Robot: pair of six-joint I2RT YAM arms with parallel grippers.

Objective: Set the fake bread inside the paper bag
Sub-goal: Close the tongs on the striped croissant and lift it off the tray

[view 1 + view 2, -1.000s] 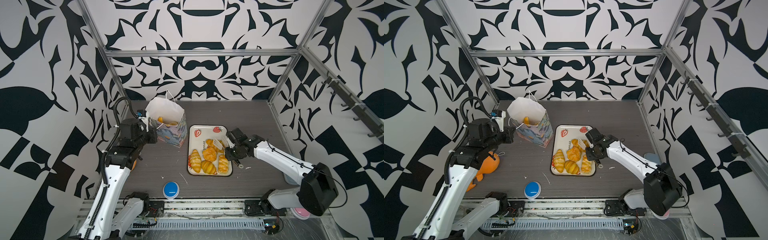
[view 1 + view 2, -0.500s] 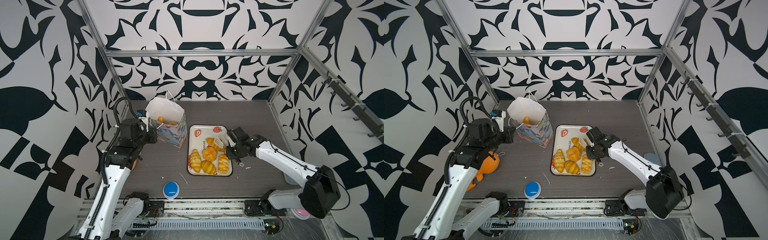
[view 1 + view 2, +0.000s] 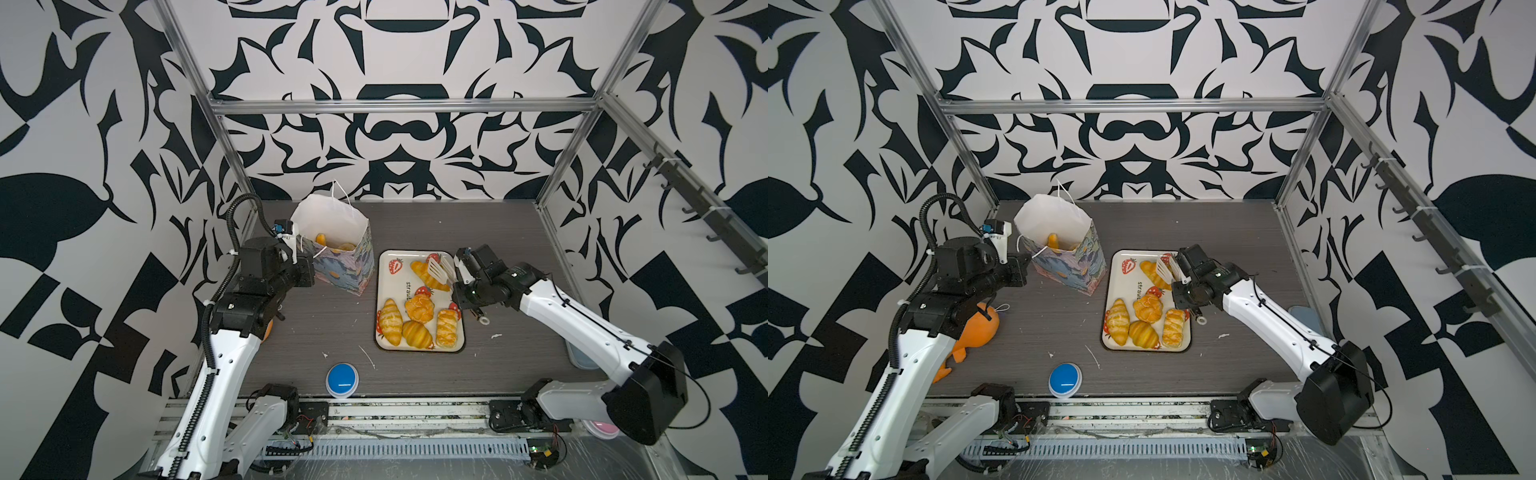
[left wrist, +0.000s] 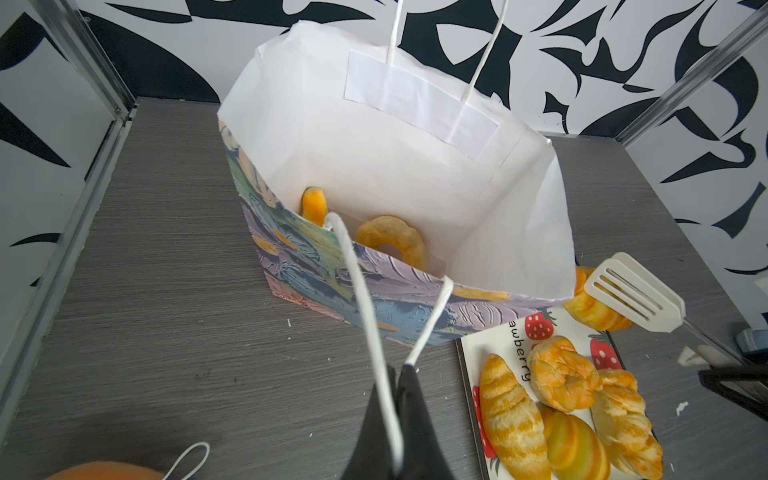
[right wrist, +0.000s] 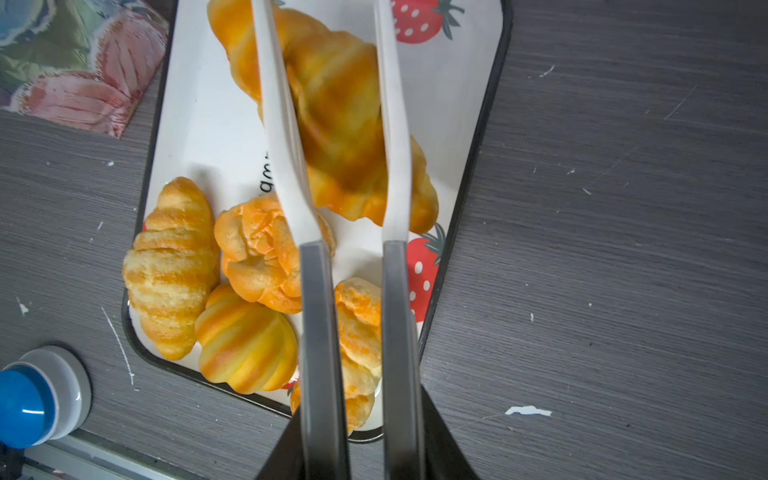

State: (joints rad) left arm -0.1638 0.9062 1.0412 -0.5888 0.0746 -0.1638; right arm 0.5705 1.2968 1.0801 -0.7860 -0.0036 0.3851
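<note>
a: black-and-white patterned walls box in a dark grey worktop [image 3: 498,232]. we see the paper bag [image 3: 347,270] standing open toward the back left, just beside a strawberry-print tray [image 3: 388,291].

b: where is the fake bread [image 3: 1148,307]?

a: split. in the left wrist view we count two pieces down in the bag: a ring doughnut [image 4: 392,241] and a pastry tip [image 4: 313,205]. a long croissant is at the tray's far end, and four lie on the tray toward the front: a striped croissant [image 3: 390,322], a round bun [image 3: 419,307], a second croissant [image 3: 417,334] and a plaited pastry [image 3: 446,328], all crowded together.

b: and our hands?

a: our left hand [image 4: 400,374] is pressed together on the bag's near cord handle [image 4: 361,291], pinching it just outside the bag's mouth. our right hand [image 5: 362,453] is clamped on the grey grips of white tongs [image 3: 436,268].

b: do the tongs have anything?

a: their slotted blades stand either side of the long croissant. whether they squeeze it we cannot tell.

b: anything else on the worktop?

a: a blue button [image 3: 342,376] at the front edge, and an orange soft toy [image 3: 980,328] partly hidden beneath the left arm.
</note>
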